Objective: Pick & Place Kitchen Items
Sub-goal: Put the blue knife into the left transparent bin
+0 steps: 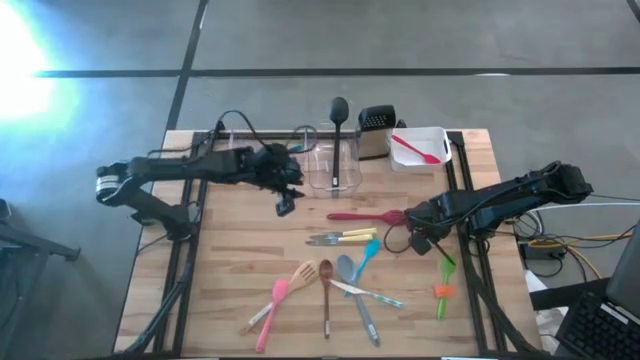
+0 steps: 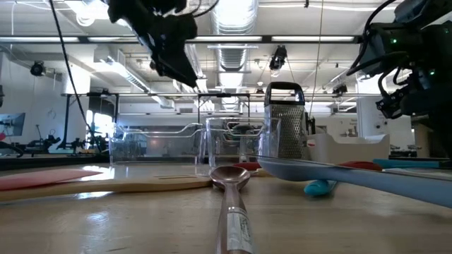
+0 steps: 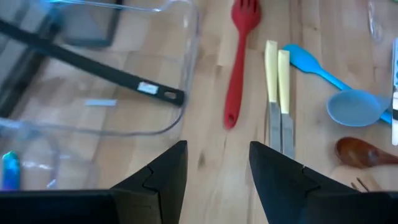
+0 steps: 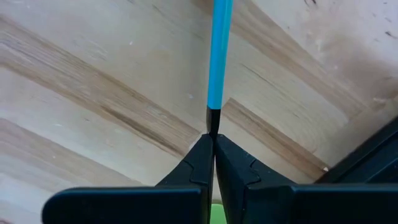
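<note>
My left gripper [image 1: 285,207] [image 3: 217,149] hangs open and empty above the table, between the clear tub [image 1: 335,168] and the red slotted spoon [image 1: 365,216]. A black ladle [image 1: 338,135] lies in that tub, its bowl past the far rim. Yellow-handled knives [image 1: 340,238], a blue spatula [image 1: 367,255], wooden, pink and grey utensils and a green-orange tool [image 1: 443,288] lie flat on the near half. My right gripper [image 1: 418,240] [image 4: 213,138] is shut and points down. Past its tips a thin blue handle [image 4: 219,56] with a dark end lies on the wood. My right gripper's shut fingertips [image 4: 202,149] line up with the dark end [image 4: 213,119] of the blue handle, coming from above. I cannot tell whether they touch it. The handle runs straight away from the tips, flat on the wood.
A steel box grater [image 1: 375,122] and a white tub [image 1: 420,150] with a red spatula stand at the far edge. Black cables [image 1: 395,240] loop by the right gripper. Bare wood lies at the near left.
</note>
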Action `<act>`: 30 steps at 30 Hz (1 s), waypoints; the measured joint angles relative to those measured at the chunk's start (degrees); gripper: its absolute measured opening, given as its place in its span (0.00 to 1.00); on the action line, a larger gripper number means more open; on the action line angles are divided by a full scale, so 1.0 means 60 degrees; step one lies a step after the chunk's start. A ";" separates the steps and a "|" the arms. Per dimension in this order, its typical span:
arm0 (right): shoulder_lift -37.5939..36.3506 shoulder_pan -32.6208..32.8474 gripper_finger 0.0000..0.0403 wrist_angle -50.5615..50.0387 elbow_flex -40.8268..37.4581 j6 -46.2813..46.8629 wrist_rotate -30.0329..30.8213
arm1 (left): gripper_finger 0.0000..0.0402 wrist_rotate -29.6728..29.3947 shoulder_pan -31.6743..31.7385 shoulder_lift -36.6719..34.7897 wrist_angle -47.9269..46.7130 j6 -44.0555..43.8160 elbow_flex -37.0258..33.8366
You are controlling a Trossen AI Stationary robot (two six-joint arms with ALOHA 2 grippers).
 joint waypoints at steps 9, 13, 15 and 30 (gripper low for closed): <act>-0.0009 0.0314 0.02 -0.0006 0.0007 0.0098 -0.0031 | 0.44 0.1129 -0.0104 0.2337 0.1504 0.0972 0.0959; -0.0009 0.0406 0.02 0.0000 0.0009 0.0125 -0.0027 | 0.44 0.1338 -0.0245 0.3336 0.1368 0.1700 0.2155; -0.0009 0.0417 0.02 0.0017 0.0009 0.0111 -0.0029 | 0.44 0.1577 -0.0297 0.3816 0.1164 0.2009 0.2870; -0.0009 0.0522 0.02 0.0025 0.0083 -0.0280 0.0311 | 0.44 0.2310 -0.0466 0.6814 0.0217 0.3779 0.6704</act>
